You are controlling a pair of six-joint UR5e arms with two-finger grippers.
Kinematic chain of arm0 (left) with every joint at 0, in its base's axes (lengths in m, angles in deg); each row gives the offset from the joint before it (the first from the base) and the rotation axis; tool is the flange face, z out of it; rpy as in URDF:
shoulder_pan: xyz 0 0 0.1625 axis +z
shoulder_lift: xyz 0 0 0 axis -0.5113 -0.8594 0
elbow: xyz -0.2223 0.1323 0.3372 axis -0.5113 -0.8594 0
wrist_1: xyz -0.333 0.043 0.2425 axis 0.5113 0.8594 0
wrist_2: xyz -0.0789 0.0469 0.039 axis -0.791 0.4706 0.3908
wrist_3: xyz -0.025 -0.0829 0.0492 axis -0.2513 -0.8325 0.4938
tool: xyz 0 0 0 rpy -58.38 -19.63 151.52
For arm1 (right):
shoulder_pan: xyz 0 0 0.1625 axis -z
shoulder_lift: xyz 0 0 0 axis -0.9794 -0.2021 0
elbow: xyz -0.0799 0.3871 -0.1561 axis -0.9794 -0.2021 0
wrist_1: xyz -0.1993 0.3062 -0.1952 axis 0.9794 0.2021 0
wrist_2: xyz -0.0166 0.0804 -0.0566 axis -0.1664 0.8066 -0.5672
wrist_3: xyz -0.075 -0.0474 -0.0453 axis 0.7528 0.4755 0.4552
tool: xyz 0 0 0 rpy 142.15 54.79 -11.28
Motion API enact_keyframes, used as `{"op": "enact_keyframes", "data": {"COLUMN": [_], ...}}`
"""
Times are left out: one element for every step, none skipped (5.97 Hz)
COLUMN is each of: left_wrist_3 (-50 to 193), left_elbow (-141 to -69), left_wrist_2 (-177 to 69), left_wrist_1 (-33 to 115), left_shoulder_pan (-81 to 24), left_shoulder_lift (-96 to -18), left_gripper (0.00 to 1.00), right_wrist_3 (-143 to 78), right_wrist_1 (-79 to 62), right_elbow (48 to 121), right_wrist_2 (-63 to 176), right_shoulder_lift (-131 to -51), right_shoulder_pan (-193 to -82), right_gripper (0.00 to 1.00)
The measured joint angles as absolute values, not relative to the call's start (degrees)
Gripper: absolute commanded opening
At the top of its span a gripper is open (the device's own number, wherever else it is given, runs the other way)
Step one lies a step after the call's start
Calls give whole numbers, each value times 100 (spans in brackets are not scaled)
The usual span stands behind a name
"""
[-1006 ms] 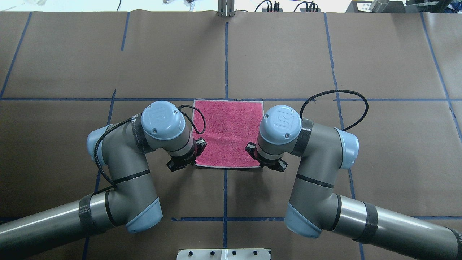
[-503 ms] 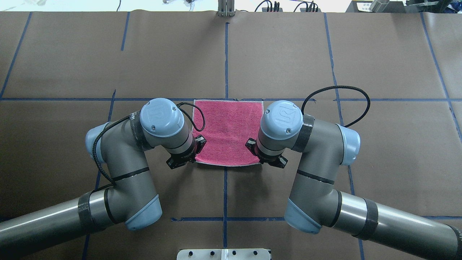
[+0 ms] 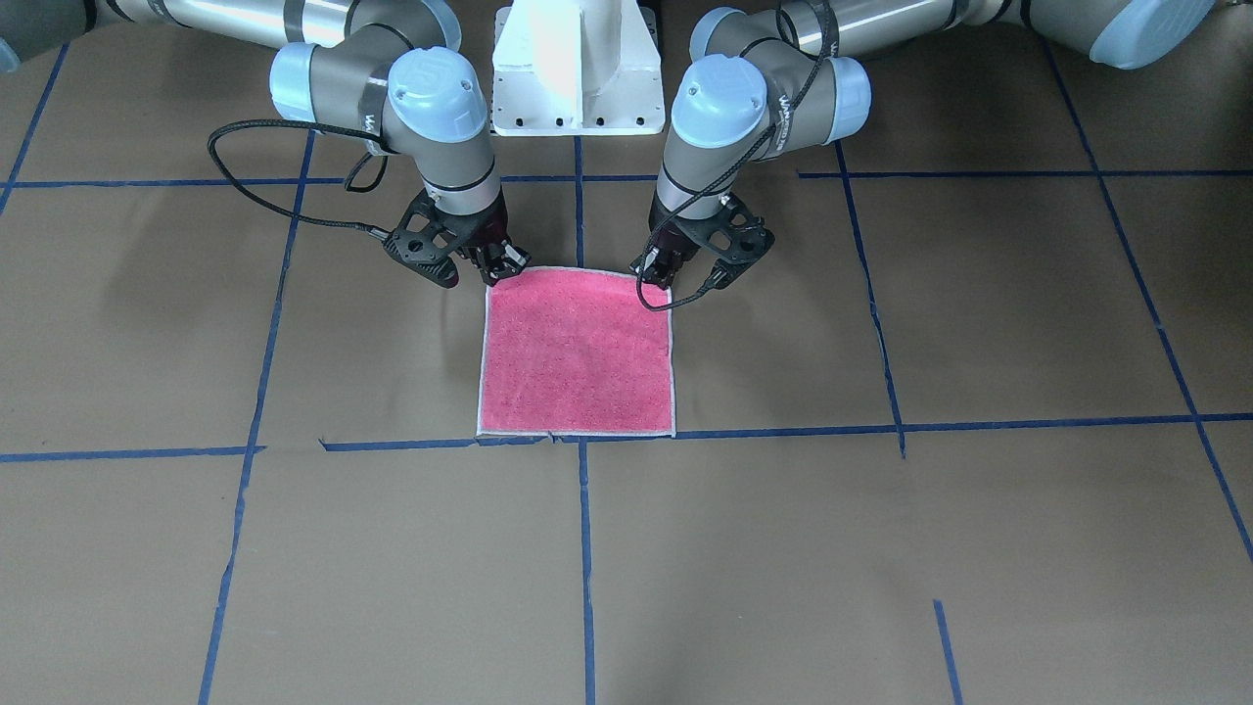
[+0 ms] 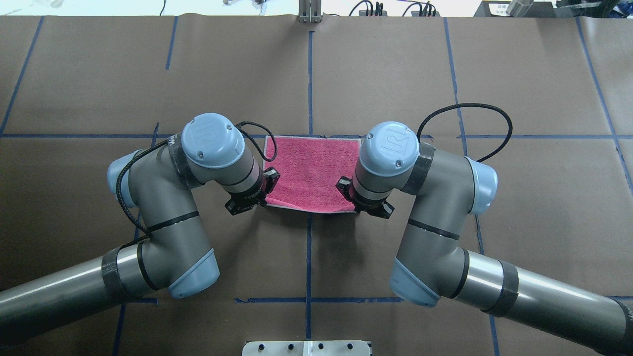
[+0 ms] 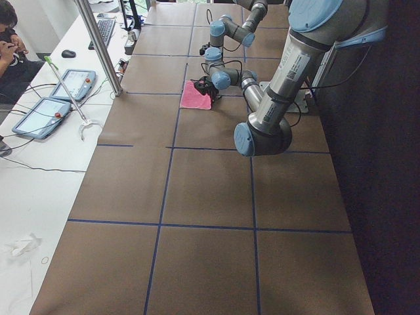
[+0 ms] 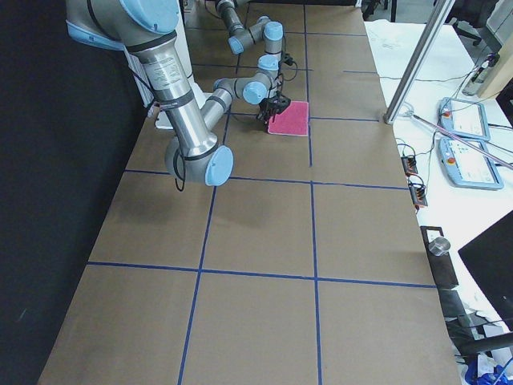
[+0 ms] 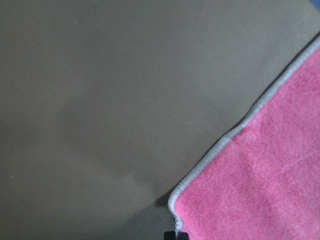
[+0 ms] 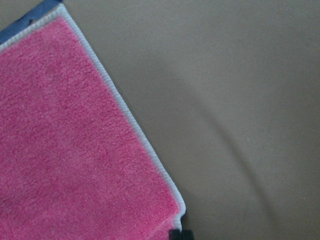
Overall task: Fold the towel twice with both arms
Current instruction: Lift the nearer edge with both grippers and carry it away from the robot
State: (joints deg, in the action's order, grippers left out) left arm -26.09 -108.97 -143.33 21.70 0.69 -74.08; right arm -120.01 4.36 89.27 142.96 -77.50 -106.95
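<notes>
The towel (image 4: 309, 168) lies pink-red face up in the middle of the brown table, its far edge on a blue tape line. It also shows in the front-facing view (image 3: 578, 362). My left gripper (image 4: 265, 197) is shut on the towel's near-left corner, and my right gripper (image 4: 352, 201) is shut on its near-right corner. Both hold the near edge raised a little off the table. The left wrist view shows the pink corner (image 7: 260, 190) at my fingertips. The right wrist view shows the same (image 8: 75, 150). In the front-facing view the left gripper (image 3: 658, 282) is on the right, the right gripper (image 3: 501, 274) on the left.
The white base pedestal (image 3: 578, 78) stands between the arms behind the towel's near edge. Blue tape lines (image 4: 309, 74) cross the brown paper. A metal post (image 5: 98, 46) and an operators' desk with tablets (image 5: 39, 115) lie beyond the table's far edge.
Both grippers have moved away from the robot with the towel's near corners. The near edge has lifted and shifted toward the far edge, so the towel looks shorter from overhead.
</notes>
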Motion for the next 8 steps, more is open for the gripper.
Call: {"op": "enact_keyframes", "data": {"left_wrist_3": [-2592, -2569, -2522, -2477, -2462, -2457, -2461, -2494], "left_elbow": [-10900, -10895, -10891, -10889, -10881, -10864, -10867, -10905], "left_wrist_2": [-14370, -14417, -14438, -14441, -14442, -14440, -14450, -14636], "left_wrist_1": [2184, 2198, 2200, 2198, 2196, 2198, 2186, 2143], "left_shoulder_pan": [-57, -161, -232, -276, -296, -301, -301, -301], "left_shoulder_lift": [-7453, -7483, -7502, -7505, -7506, -7516, -7530, -7531], "left_gripper": [0, 0, 0, 0, 0, 0, 0, 0], "right_wrist_3": [-11989, -11980, -11970, -11967, -11968, -11970, -11987, -12019], "right_wrist_1": [436, 436, 439, 443, 445, 445, 445, 454], "right_elbow": [8927, 8924, 8920, 8915, 8905, 8893, 8895, 8917], "right_wrist_2": [14418, 14538, 14595, 14626, 14643, 14647, 14689, 14909], "right_shoulder_lift": [-7720, -7688, -7661, -7652, -7652, -7652, -7643, -7644], "right_shoulder_pan": [-10831, -10965, -11053, -11098, -11120, -11136, -11143, -11146], "right_gripper": [0, 0, 0, 0, 0, 0, 0, 0]}}
